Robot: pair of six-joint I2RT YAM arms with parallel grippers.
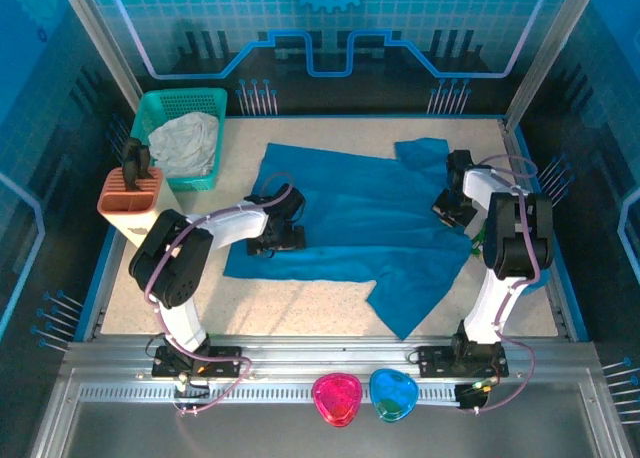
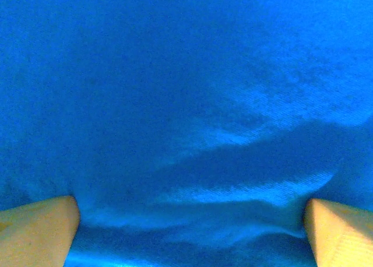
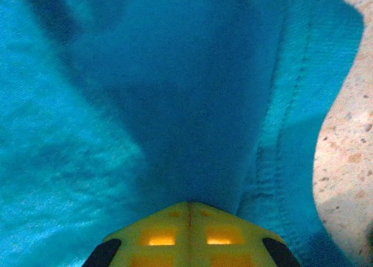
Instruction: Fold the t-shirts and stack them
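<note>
Right gripper [image 3: 189, 208] clamps teal t-shirt [image 1: 370, 228] edge; left gripper [image 1: 283, 240] jaws wide apart on it. Green basket [image 1: 213, 100] with white cloth [image 1: 190, 143] left of shirt.

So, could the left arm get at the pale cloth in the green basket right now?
Probably yes: the green basket is open-topped on its side, the pale cloth lies uncovered, and the left pincer stands open.
</note>
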